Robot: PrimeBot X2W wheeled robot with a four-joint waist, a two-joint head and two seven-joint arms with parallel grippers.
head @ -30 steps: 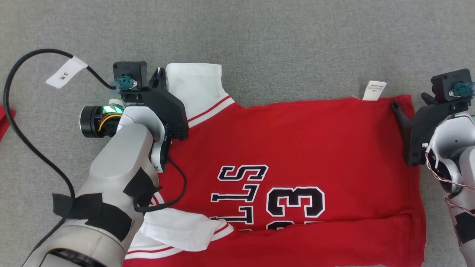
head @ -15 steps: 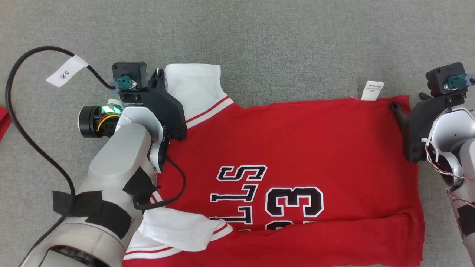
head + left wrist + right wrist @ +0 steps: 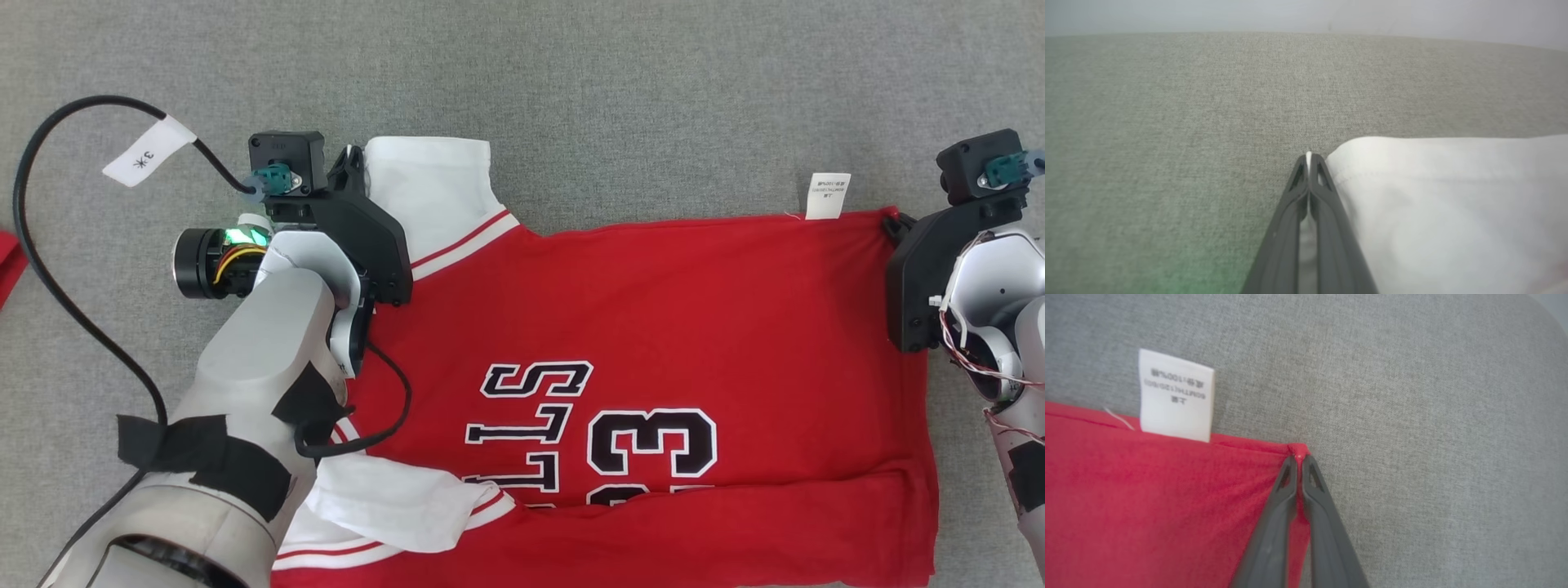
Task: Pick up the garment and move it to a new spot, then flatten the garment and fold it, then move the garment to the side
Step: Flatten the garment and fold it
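While right fingers point(image 3: 1274, 522) pinch garment point(image 3: 1147, 498) corner | label point(image 3: 1175, 396) just beside | cable point(image 3: 106, 100) left

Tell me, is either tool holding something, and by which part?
Both hold the jersey: left tool pinches the white sleeve's corner, right tool the red hem corner.

I count one garment, a red short-sleeved jersey point(image 3: 653, 310) with black-and-white lettering. It has two white sleeves, the far sleeve point(image 3: 424, 192) and the near sleeve point(image 3: 392, 506). One white rectangular care label point(image 3: 827, 196) sticks out from its edge. One thick black cable point(image 3: 98, 100) loops beside my left arm, and on it hangs one white paper tag point(image 3: 148, 153). One scrap of other red cloth point(image 3: 6, 265) shows at the left border. Two sets of jaws are mine: left jaws and right jaws. Under everything lies one grey woven tabletop point(image 3: 612, 82).
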